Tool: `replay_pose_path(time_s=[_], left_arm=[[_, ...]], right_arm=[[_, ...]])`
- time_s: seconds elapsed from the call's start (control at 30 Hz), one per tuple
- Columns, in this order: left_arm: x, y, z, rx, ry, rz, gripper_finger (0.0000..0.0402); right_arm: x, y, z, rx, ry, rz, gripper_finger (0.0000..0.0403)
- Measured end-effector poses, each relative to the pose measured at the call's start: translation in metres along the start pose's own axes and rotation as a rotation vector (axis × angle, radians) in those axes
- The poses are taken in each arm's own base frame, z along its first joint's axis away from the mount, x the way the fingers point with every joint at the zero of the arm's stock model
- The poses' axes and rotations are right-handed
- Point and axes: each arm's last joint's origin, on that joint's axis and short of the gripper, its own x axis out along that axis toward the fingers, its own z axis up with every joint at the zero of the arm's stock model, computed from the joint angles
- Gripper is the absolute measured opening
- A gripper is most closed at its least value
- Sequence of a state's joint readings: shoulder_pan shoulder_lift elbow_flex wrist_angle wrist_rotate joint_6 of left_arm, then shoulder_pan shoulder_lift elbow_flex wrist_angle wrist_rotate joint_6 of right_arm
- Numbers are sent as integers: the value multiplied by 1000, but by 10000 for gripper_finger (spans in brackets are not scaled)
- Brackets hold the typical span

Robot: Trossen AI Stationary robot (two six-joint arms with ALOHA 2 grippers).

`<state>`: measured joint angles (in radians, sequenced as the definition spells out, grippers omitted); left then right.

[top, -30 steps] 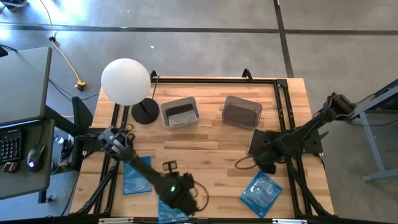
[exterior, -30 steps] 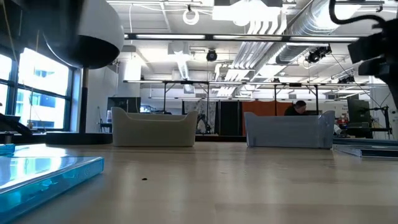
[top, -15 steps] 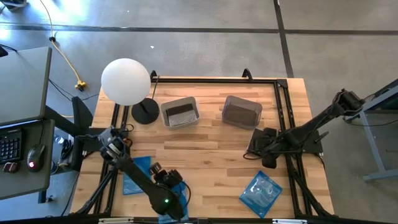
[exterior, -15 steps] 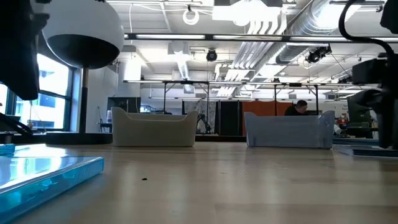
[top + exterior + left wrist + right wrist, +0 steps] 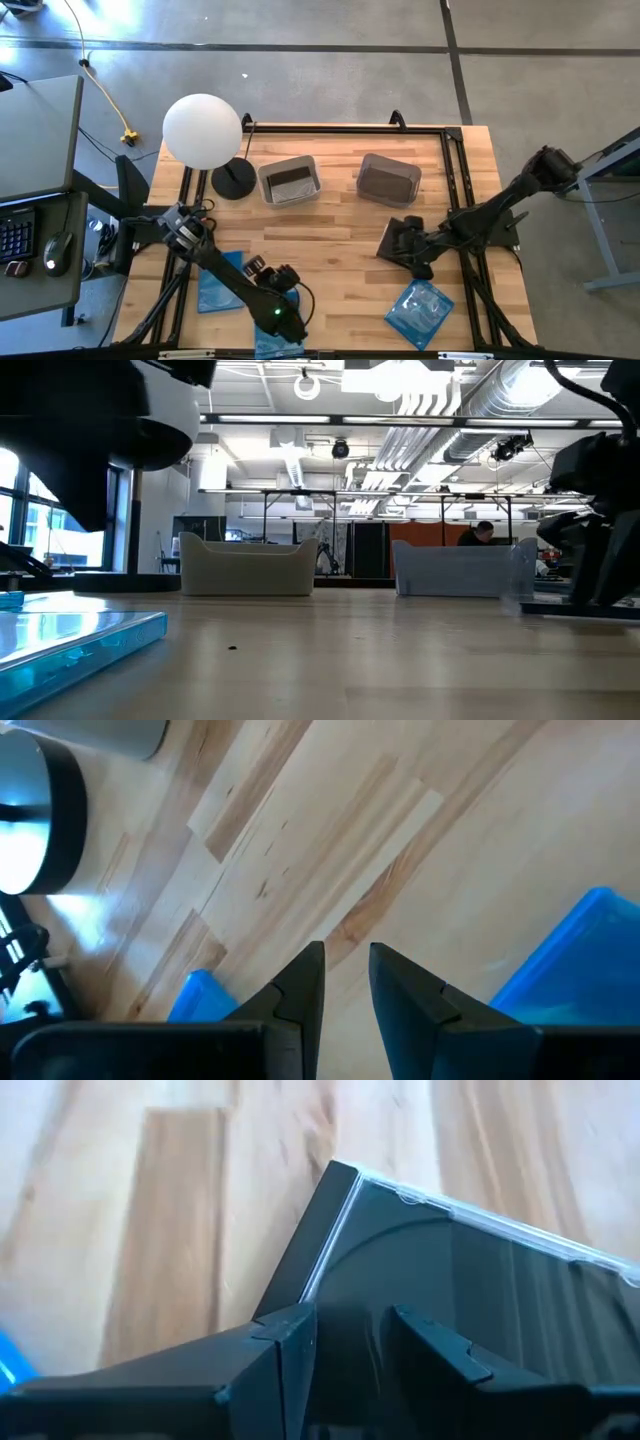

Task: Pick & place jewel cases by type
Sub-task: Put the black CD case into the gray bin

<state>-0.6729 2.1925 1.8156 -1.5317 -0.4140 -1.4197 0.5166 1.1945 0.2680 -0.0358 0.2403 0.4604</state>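
Since a second ago the right gripper (image 5: 400, 243) has come down on the black jewel case (image 5: 394, 240) and slid it away from the tabletop's right edge toward the middle, and the left gripper (image 5: 268, 278) has drawn back from the front edge after swinging over the blue cases there. Right now the right gripper's fingertips (image 5: 280, 1342) are pressed on the upper face of the black jewel case (image 5: 450, 1300), and the case lies flat on the wood, in front of the right-hand tub (image 5: 388, 180). In the low view it shows as a thin dark slab (image 5: 575, 607) lying flat on the table.

At the left, the fingers (image 5: 305, 985) stand a narrow slit apart with nothing between them, above bare planks between two blue jewel cases (image 5: 575, 960). One blue case (image 5: 218, 281) lies near the front left corner, a second (image 5: 268, 340) at the front edge under the left arm, and a third (image 5: 421, 311) near the front right corner. Two tubs sit toward the back edge; the left-hand tub (image 5: 289, 180) stands beside a lamp (image 5: 204, 132) with a white globe.
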Motion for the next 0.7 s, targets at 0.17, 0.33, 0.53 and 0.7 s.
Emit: replay_pose_path(time_s=[0.17,0.33,0.53,0.7], left_arm=[[3,1,14,-41,16,-12,78],[8,4,33,-92,27,-15,78],[19,2,60,-72,26,-91,78],[29,-4,88,-20,22,-235,78]], right_arm=[[16,10,15,-76,-82,33,126],[42,17,41,-143,-77,2,126],[73,32,88,-255,-113,13,126],[63,55,135,-433,-128,6,126]])
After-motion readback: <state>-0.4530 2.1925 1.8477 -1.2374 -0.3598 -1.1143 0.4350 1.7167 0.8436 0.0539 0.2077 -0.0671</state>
